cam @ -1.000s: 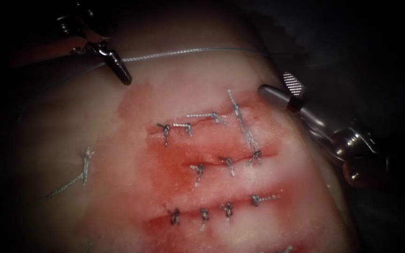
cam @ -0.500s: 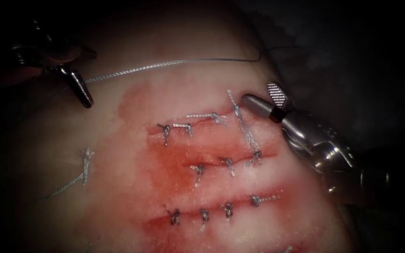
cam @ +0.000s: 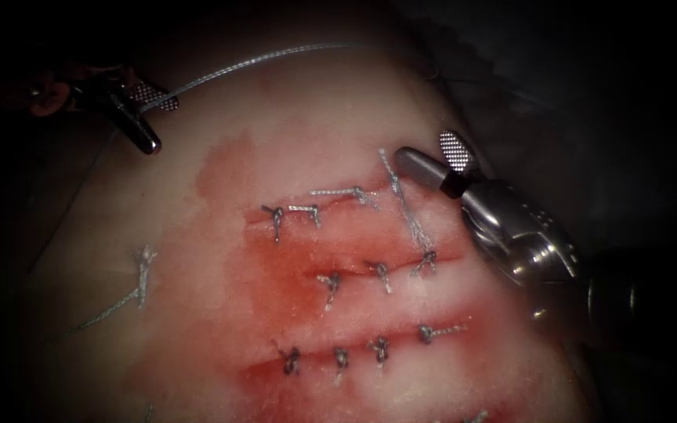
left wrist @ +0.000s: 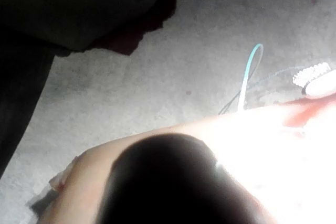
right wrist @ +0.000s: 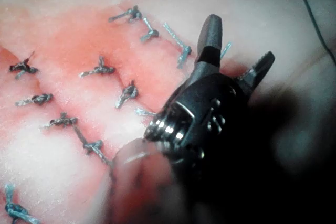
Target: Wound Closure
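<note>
Opening at far left, your left pincer (cam: 149, 117) is letting the thread (cam: 276, 56) lie between its jaws; your right pincer (cam: 432, 160), open and empty, is nearing the long tail (cam: 405, 205).

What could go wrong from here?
1. Left claw is open, so the thread merely lies against one pad; it may slip off and go slack.
2. Right claw is open, empty, and close to a long stitch tail on the tissue; it might snag or cut that tail.
</note>
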Motion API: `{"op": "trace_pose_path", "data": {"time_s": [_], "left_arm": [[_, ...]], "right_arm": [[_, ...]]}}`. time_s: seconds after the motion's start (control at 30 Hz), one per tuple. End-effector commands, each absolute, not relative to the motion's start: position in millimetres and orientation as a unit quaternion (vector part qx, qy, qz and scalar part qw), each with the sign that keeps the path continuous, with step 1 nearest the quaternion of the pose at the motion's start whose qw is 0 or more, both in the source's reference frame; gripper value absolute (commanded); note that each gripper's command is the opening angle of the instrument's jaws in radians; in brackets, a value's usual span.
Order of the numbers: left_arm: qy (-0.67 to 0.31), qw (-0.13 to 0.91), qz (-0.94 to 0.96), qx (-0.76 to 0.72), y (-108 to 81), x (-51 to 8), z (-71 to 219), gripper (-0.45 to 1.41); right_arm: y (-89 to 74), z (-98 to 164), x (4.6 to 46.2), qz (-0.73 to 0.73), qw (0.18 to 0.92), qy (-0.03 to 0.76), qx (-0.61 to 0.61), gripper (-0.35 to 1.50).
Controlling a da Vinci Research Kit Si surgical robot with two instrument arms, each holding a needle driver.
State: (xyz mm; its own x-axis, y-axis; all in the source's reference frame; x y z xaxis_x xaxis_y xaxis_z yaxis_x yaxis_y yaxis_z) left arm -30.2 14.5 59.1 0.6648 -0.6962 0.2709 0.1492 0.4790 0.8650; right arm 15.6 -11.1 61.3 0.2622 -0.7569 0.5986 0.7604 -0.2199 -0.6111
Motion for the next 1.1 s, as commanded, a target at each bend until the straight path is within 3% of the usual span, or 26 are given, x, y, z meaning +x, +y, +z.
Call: {"op": "trace_pose_path", "data": {"time_s": [0.03, 0.2, 0.33, 0.4, 0.43, 0.53, 0.63, 1.1], "left_arm": [[-0.3, 0.814, -0.257, 0.427, 15.4, -30.3, 60, 1.13], [-0.234, 0.854, -0.243, 0.397, 13.5, -29.3, 64, 1.16], [-0.158, 0.89, -0.227, 0.362, 11.9, -28.1, 65, 0.9], [-0.12, 0.906, -0.222, 0.339, 11.6, -27.9, 66, 1.01], [-0.098, 0.914, -0.221, 0.326, 11.5, -27.9, 66, 1.05], [-0.077, 0.921, -0.219, 0.313, 11.5, -27.8, 66, 1.05], [-0.077, 0.921, -0.219, 0.314, 11.5, -27.8, 66, 1.05], [-0.082, 0.919, -0.24, 0.301, 13.5, -27.8, 66, 1.0]], "right_arm": [[-10.8, 61, 16.9, -0.602, 0.62, 0.003, -0.502, 1.23], [-10.0, 60, 18.3, -0.589, 0.604, 0.025, -0.536, 1.21], [-9.7, 59, 18.9, -0.586, 0.6, 0.033, -0.544, 1.26], [-9.4, 58, 19.2, -0.582, 0.601, 0.031, -0.547, 1.16], [-9.1, 58, 19.4, -0.576, 0.607, 0.035, -0.547, 1.04], [-7.8, 58, 20.0, -0.539, 0.643, 0.062, -0.541, 0.46], [-6.5, 60, 20.4, -0.516, 0.673, 0.05, -0.528, -0.35], [-7.0, 71, 20.5, -0.575, 0.669, 0.019, -0.47, -0.35]]}}
